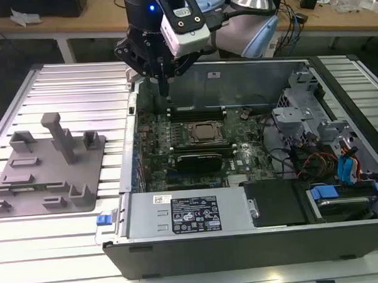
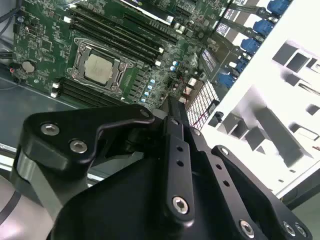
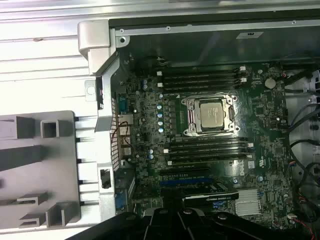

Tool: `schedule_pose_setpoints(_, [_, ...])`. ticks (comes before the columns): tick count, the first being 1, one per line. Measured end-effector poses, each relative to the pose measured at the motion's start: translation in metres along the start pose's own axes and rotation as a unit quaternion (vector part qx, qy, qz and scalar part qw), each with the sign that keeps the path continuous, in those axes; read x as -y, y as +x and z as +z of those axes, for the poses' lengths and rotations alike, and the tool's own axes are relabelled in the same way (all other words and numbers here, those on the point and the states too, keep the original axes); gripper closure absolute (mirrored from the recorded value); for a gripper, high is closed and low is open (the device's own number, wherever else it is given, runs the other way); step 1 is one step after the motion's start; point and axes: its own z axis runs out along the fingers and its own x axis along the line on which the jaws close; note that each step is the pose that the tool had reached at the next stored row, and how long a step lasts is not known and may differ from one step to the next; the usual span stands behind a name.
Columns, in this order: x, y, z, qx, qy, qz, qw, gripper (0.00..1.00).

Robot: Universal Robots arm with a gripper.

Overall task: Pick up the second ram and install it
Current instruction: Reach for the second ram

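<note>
The gripper (image 1: 165, 90) hovers over the far corner of the open computer case (image 1: 244, 255), above the motherboard (image 3: 150, 150). We see its fingers pressed together on nothing. A greenish strip, apparently the ram stick (image 1: 18, 186), lies in the grey tray (image 1: 49, 169) outside the case wall. The processor (image 3: 210, 112) sits between the memory slots (image 3: 205, 148).

Lying open beside a grey plastic tray (image 1: 49, 179): a grey metal computer case (image 1: 236, 83), holding a green motherboard (image 1: 155, 125) with a square silver processor chip (image 1: 205, 133).
</note>
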Motion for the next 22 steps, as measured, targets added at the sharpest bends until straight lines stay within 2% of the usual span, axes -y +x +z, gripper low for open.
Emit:
schedule_pose_setpoints(15, [0.0001, 0.0017, -0.0001, 0.0, 0.0, 0.0, 1.0, 0.92])
schedule_pose_setpoints(22, [0.0014, 0.0188, -0.0005, 0.0, 0.0, 0.0, 1.0, 0.92])
